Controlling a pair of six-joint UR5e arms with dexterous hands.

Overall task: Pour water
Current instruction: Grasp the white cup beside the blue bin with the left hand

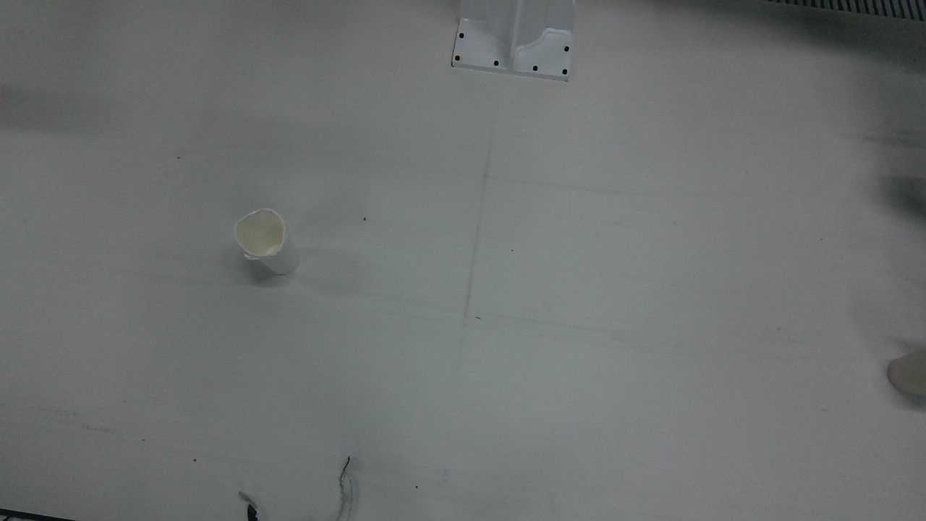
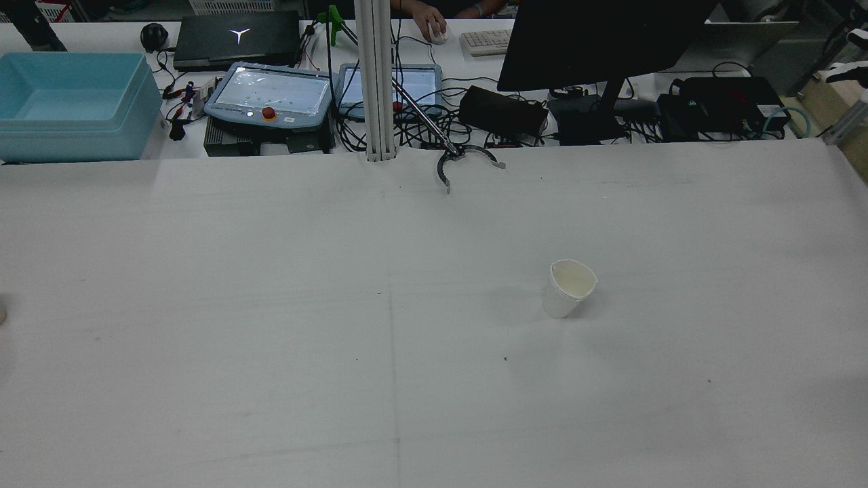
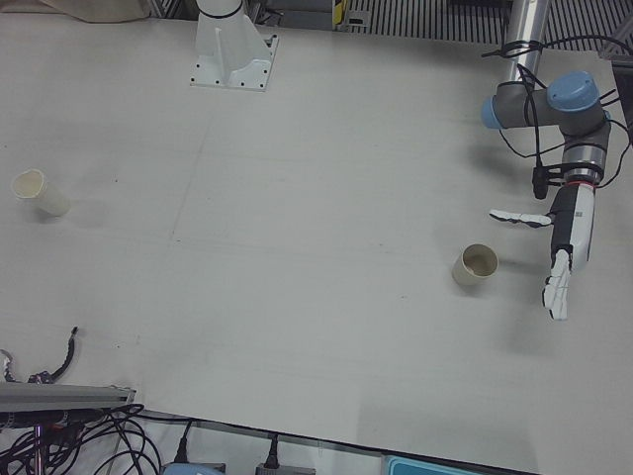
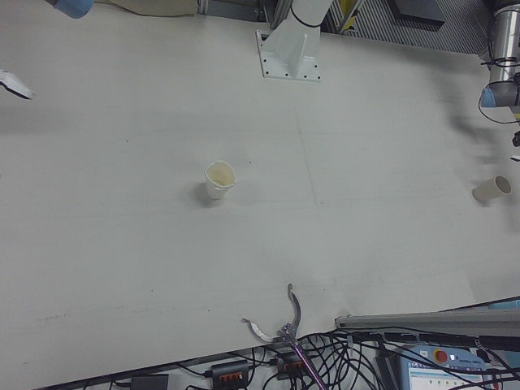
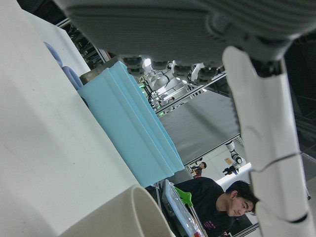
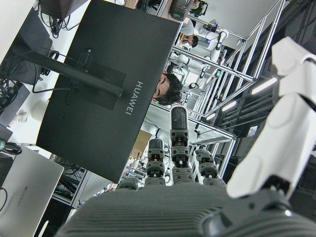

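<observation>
A white paper cup [image 1: 266, 241] with a dented rim stands on the table on my right arm's half; it also shows in the rear view [image 2: 568, 289] and the right-front view [image 4: 219, 179]. A second, beige paper cup [image 3: 475, 265] stands upright on my left arm's half, cut by the edge in the front view [image 1: 910, 373]. My left hand [image 3: 564, 247] is open and empty, fingers stretched out, just beside this cup and apart from it; the cup's rim [image 5: 123, 217] shows under its fingers [image 5: 261, 123]. My right hand [image 6: 187, 197] is open and empty, far from the white cup, at the table's edge [image 4: 15, 84].
An arm pedestal [image 1: 515, 43] stands at the table's robot side. On the operators' side are a blue bin [image 2: 68, 102], a black monitor [image 2: 597, 34], a white post [image 2: 376, 81], tablets and cables. A black clamp [image 2: 461, 159] lies on the table's far edge.
</observation>
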